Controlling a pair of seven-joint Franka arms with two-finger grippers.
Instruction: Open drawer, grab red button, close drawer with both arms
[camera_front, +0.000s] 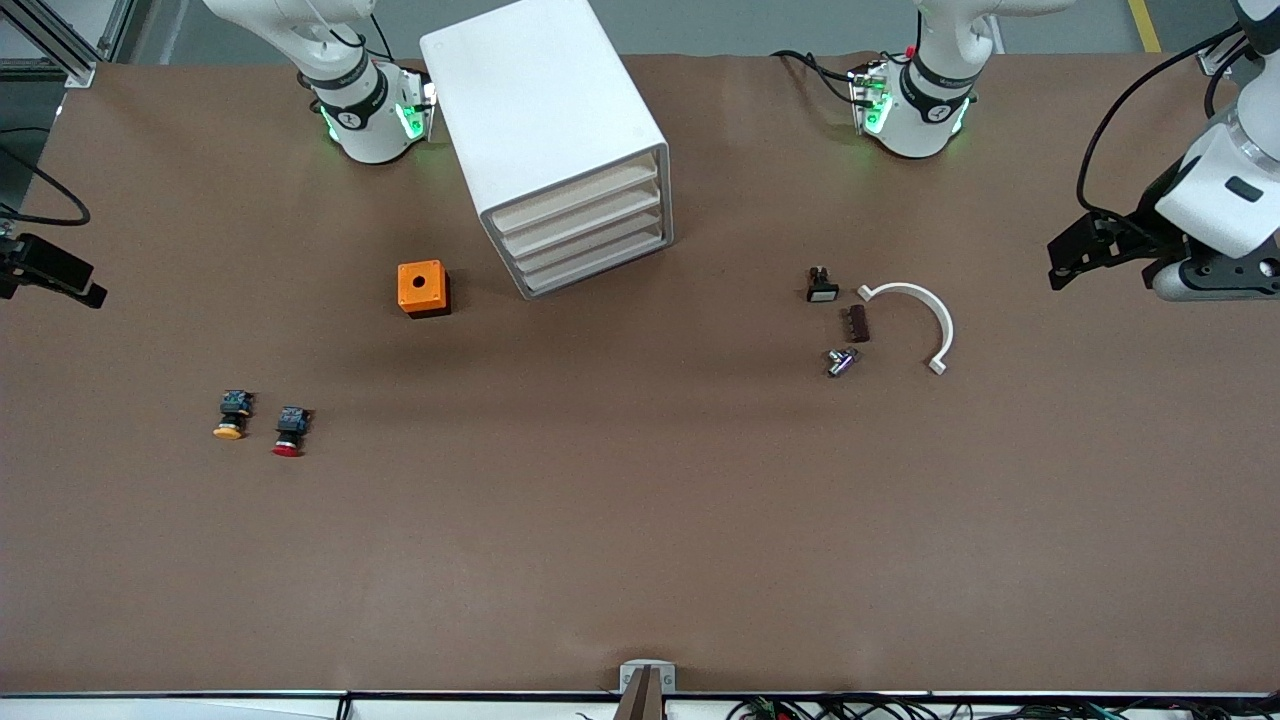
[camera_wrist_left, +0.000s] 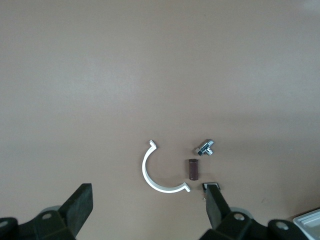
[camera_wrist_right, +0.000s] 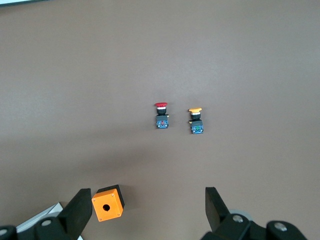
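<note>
Lying on the table toward the right arm's end, nearer the camera than the closed drawer (camera_front: 575, 192), the red button (camera_front: 289, 432) suits the open right gripper (camera_wrist_right: 145, 212); the left gripper (camera_wrist_left: 150, 212) waits open.

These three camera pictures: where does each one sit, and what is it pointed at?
Front view: high across the table, facing both arm bases, the cabinet between them.
Left wrist view: on the left arm, looking down past its open left gripper at the white clip.
Right wrist view: past the open right gripper at the red button.
Shared: the front view shows both.
</note>
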